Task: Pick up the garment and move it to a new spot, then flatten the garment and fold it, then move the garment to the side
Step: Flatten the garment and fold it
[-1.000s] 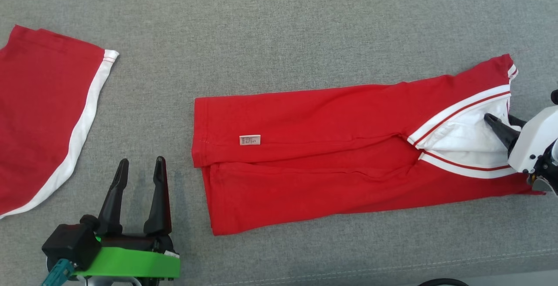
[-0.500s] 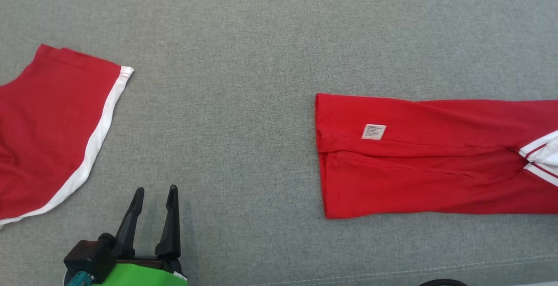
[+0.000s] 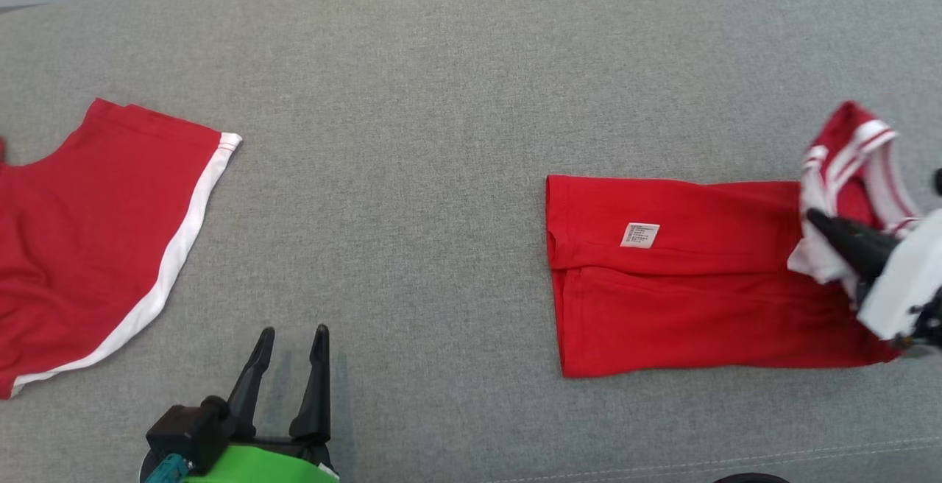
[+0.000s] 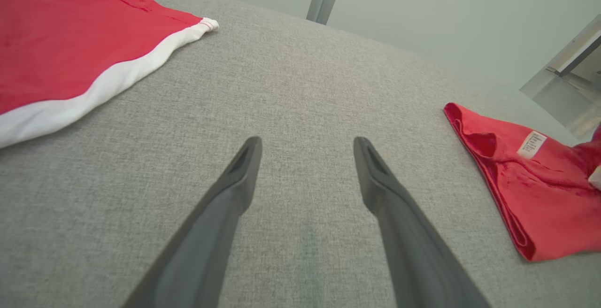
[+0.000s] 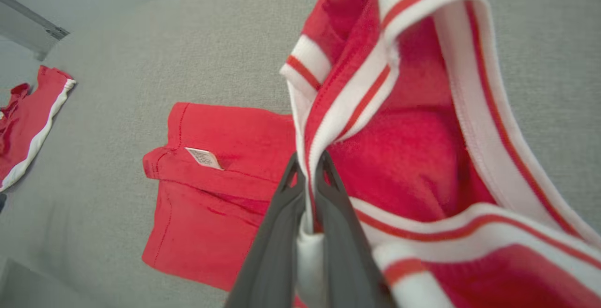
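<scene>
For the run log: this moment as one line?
phase: fold | right end effector: shut on garment collar, raised | left end effector: open, above grey surface | other red garment: far left

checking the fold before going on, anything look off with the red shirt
On the shirt, the care label sits outside near the hem, so it may be inside out. The striped collar end is bunched and lifted, pinched in the right hand.
</scene>
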You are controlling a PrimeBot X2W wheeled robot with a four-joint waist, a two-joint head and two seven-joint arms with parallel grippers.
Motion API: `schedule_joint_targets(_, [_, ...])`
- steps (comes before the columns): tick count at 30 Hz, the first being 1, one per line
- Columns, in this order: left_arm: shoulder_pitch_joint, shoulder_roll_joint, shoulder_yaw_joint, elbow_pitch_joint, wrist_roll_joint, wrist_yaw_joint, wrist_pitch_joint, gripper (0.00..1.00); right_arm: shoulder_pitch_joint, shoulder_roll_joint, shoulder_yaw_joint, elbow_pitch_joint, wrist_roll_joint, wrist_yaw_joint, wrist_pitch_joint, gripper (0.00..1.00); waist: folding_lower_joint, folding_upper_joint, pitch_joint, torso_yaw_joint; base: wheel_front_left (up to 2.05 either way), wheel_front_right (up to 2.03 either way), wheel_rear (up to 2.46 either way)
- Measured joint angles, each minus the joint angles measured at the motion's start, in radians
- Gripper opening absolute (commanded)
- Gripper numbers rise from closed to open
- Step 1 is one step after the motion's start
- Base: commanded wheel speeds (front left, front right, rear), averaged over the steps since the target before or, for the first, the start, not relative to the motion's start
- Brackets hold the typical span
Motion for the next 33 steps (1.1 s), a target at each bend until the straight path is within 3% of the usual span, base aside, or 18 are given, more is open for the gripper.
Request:
schedule_joint_targets(5, [-0.043,-0.018,-0.002,0.037,0.018,-0.021,0.0,1.0,-0.041,0.137,0.177,-0.009,-0.074,0.0,0.002,0.0,0.0,0.0,0.008,0.0,0.0,0.0,0.0])
schedule_joint_targets(12, [-0.072,-0.033,-0.005,0.072,0.045,-0.039,0.0,1.0,-0.12,0.279,0.312,0.167,-0.157,0.0,-0.074,0.0,0.0001,0.0,0.008,0.016,0.0,0.0,0.0])
schedule_joint_targets(17, [-0.075,-0.046,0.0,0.08,0.054,-0.047,-0.001,1.0,-0.159,0.318,0.36,0.245,-0.164,0.0,-0.126,0.0,0.0,0.0,0.009,0.03,0.0,0.0,0.0])
schedule_joint_targets(25, [-0.071,-0.061,0.01,0.09,0.061,-0.055,-0.001,1.0,-0.203,0.329,0.396,0.313,-0.158,0.0,-0.193,0.0,0.0,0.0,0.002,0.022,0.0,0.0,0.0])
schedule_joint_targets(26, [-0.07,-0.063,0.01,0.091,0.062,-0.055,-0.001,1.0,-0.207,0.332,0.399,0.317,-0.16,0.0,-0.209,0.08,0.0,0.0,0.001,0.02,0.0,0.0,0.0])
schedule_joint_targets(27, [-0.068,-0.065,0.01,0.092,0.063,-0.055,-0.001,1.0,-0.211,0.334,0.405,0.318,-0.162,0.0,-0.223,0.93,0.0,0.0,0.0,0.018,0.0,0.0,0.0])
schedule_joint_targets(28, [-0.065,-0.067,0.01,0.093,0.063,-0.056,-0.001,1.0,-0.215,0.337,0.413,0.32,-0.163,0.0,-0.233,1.0,0.0,0.0,-0.002,0.015,0.0,0.0,0.0])
schedule_joint_targets(33, [-0.049,-0.069,0.02,0.095,0.071,-0.058,-0.001,1.0,-0.219,0.342,0.449,0.23,-0.152,0.0,-0.291,1.0,0.0,0.0,-0.009,-0.002,0.0,0.0,0.0])
